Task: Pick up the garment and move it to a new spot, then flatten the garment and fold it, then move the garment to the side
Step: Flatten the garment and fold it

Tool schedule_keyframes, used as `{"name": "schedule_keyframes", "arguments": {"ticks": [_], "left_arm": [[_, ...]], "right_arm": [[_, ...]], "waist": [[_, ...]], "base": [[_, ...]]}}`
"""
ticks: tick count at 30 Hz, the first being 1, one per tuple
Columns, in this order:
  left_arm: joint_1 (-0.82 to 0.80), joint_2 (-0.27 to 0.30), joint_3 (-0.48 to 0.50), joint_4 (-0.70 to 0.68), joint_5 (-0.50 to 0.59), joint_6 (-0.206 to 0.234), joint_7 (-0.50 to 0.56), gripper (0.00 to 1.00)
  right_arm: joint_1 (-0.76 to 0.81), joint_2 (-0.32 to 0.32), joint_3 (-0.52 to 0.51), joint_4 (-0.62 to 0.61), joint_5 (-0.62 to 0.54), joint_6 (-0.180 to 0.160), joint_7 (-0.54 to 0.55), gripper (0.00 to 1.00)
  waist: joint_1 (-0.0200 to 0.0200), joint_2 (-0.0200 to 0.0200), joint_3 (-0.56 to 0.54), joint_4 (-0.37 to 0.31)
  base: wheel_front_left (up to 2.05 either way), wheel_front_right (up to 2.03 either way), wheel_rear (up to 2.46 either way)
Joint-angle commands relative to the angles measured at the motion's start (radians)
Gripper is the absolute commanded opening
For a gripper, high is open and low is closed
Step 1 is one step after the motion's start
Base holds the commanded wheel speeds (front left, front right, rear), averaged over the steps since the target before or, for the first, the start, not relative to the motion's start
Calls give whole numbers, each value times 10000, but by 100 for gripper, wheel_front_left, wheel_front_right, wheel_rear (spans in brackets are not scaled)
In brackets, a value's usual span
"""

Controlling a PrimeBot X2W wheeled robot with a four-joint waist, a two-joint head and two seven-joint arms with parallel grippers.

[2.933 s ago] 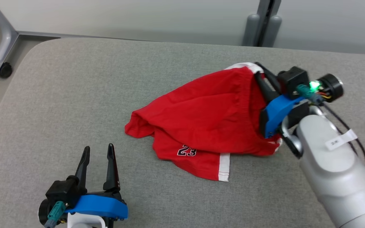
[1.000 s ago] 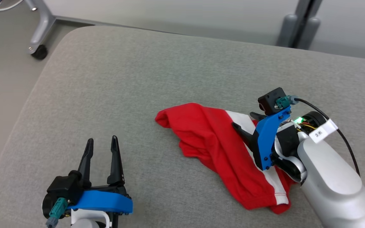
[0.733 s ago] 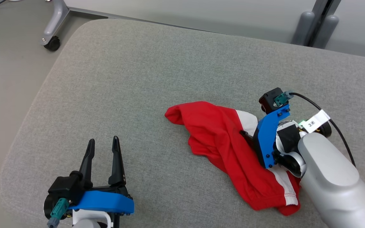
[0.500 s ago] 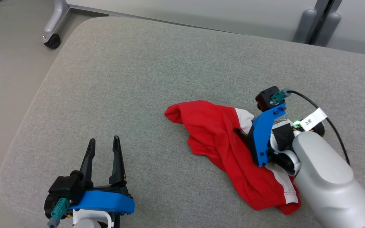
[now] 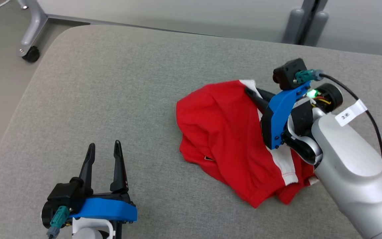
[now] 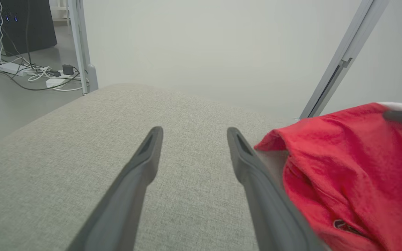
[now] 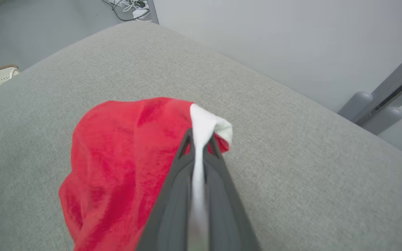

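Note:
The garment (image 5: 224, 132) is a pair of red shorts with white side stripes, bunched on the grey cushion's right half. My right gripper (image 5: 249, 92) is shut on its white stripe at the upper edge, holding that part; in the right wrist view the fingers (image 7: 218, 174) pinch the white band of the garment (image 7: 117, 164). Near the front left my left gripper (image 5: 104, 147) stands open with nothing between its fingers, apart from the cloth. In the left wrist view the left gripper (image 6: 194, 134) points over bare cushion, with the garment (image 6: 354, 167) just to its right.
The grey cushioned surface (image 5: 111, 86) has a rounded edge at the far left. A metal leg on a castor (image 5: 30, 53) stands on the floor beyond it. A grey post (image 5: 305, 20) rises behind the far edge.
My right gripper has shut on the white stripe and holds that edge of the garment. The head view has shifted. The left gripper stays open in place.

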Motion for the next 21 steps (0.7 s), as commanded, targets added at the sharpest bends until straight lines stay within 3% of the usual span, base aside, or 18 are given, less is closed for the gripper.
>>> {"name": "schedule_keyframes", "arguments": {"ticks": [1, 13, 18, 21], "left_arm": [[-70, -10, 48, -22, 88, -40, -47, 100], [-53, -11, 439, -102, 353, -170, -47, 100], [-30, -11, 596, -123, 391, -202, -47, 100], [-1, -11, 614, -126, 408, -199, -47, 100]], "right_arm": [[-180, -67, 184, -291, 137, 4, -110, 0], [1123, -323, 3707, -2952, 1410, 4, 196, 0], [1580, -896, 4861, -3471, 1757, 3, 551, 0], [1751, -1096, 5055, -3444, 1769, 4, 473, 0]], "waist": [[-1, 0, -104, -151], [-1, 0, -255, -380], [-1, 0, -270, -442], [-1, 0, -272, -479]], "base": [[0, 0, 0], [0, 0, 0], [0, 0, 0], [0, 0, 0]]}}
